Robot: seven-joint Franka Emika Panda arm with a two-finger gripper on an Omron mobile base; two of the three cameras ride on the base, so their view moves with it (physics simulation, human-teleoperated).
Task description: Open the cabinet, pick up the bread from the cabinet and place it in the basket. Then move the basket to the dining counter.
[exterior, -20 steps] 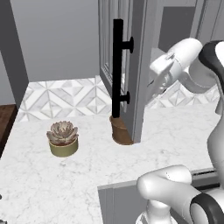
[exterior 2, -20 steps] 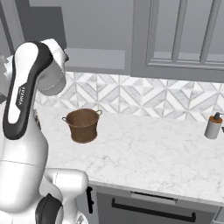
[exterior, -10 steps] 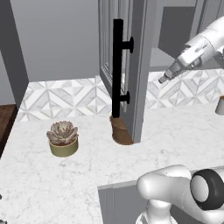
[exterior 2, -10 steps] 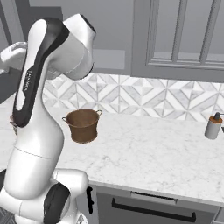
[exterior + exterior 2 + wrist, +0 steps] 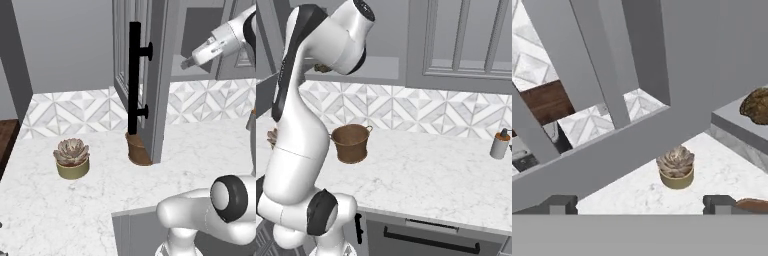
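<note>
- You can see the cabinet door (image 5: 150, 75) standing swung out over the bench (image 5: 60, 210). Its long black bar handle (image 5: 134, 80) faces you in the left base view.
- The arm is lifted high, up by the cabinet. In the left base view its end effector (image 5: 187, 63) points left, toward the open cabinet.
- In the hand view the 2 finger tips (image 5: 562, 204) sit far apart at the bottom, with nothing between them. So the end effector is released and holds nothing.
- The bread (image 5: 756, 106) is a dark brown bumpy lump. It lies on the grey cabinet shelf (image 5: 737, 125) at the right edge of the hand view.
- The basket (image 5: 351, 143) stands upright on the white marble bench, near the tiled wall (image 5: 421, 110). It looks empty from here.
- In the left base view the basket is mostly hidden behind the bottom of the open door. You see just a brown piece of it there.
- A pink succulent in an olive pot (image 5: 72, 159) stands on the bench, left of the door and apart from it. In the hand view the same plant shows below the door frame.
- A small soap bottle (image 5: 500, 145) stands on the bench at the far right of the right base view, well apart from the basket.
</note>
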